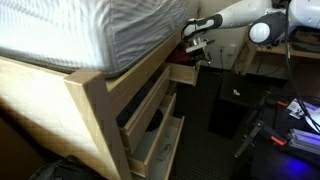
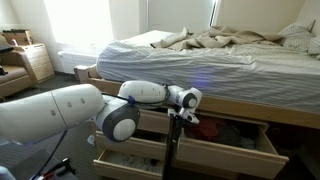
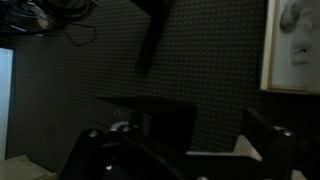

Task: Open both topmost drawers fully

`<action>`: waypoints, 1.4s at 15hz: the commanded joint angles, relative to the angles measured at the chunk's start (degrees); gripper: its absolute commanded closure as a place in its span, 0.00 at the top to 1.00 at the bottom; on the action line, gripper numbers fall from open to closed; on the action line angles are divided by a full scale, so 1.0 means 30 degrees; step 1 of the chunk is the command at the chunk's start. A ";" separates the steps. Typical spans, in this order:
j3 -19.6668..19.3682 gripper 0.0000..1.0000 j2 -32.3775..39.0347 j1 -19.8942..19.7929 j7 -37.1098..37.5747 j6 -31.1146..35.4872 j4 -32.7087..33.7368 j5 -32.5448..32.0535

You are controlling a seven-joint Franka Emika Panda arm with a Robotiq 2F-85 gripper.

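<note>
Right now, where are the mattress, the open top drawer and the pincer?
mattress (image 1: 120, 35): in an exterior view, on its striped side.
open top drawer (image 1: 184, 73): in an exterior view, on its pale wood panel.
pincer (image 3: 180, 150): wrist view, midway between its fingertips.

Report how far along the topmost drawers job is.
Done, apparently: one wide pale-wood top drawer stands pulled out, its contents showing. In hand: the claw hangs by that row, seemingly gripping nothing. Left: the neighbouring pale-wood top drawer is still closed.
</note>
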 commanded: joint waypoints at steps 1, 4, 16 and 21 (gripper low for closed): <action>-0.0320 1.00 -0.0007 0.0253 -0.1701 -0.3759 0.0143 -0.0415; -0.0804 1.00 -0.0046 0.0413 -0.2782 -0.7149 0.0733 -0.1112; -0.0430 1.00 -0.0558 0.1426 -0.1359 -0.0787 0.1759 -0.0882; -0.0121 1.00 -0.0896 0.4255 -0.2314 0.2144 0.1951 -0.1149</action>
